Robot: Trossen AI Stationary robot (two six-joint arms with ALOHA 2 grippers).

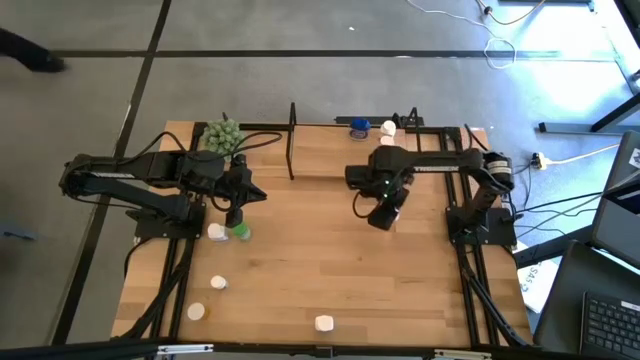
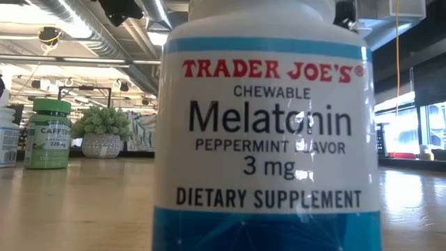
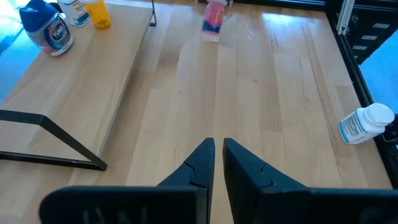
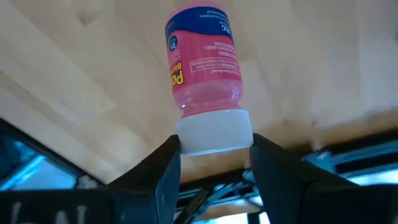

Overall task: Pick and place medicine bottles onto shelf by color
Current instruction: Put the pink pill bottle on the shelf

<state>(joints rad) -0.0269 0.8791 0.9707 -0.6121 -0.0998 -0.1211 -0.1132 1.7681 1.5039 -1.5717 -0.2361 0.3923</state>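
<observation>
Fingers of the right gripper (image 4: 214,158) clamp the white cap of a pink plastic medicine bottle (image 4: 202,59) with a blue-and-pink label, one dark finger on each side of the cap, the bottle's body pointing away from the wrist over the light-wood surface. From above, this gripper (image 1: 385,215) sits over the middle of the wooden table (image 1: 330,270), just in front of the low light-wood shelf with black metal end frames (image 1: 320,150).

On that shelf stand a blue-capped bottle (image 1: 358,127) and a white-capped bottle (image 1: 388,127) near its right end; the left wrist view adds an orange bottle (image 3: 98,14) among them.

The left gripper (image 3: 216,162) has its two dark fingers drawn almost together with nothing between them, over the table's left half (image 1: 236,205). Just beside it stand a green bottle (image 1: 241,231) and a white bottle (image 1: 216,233), and a green spiky plant ball (image 1: 222,134) sits near the table's back left corner.

More white-capped bottles lie nearer the table's front: two at the left (image 1: 218,284) (image 1: 196,312) and one at the front edge (image 1: 323,323). The low view is filled by a white melatonin bottle with a blue band (image 2: 268,139).
</observation>
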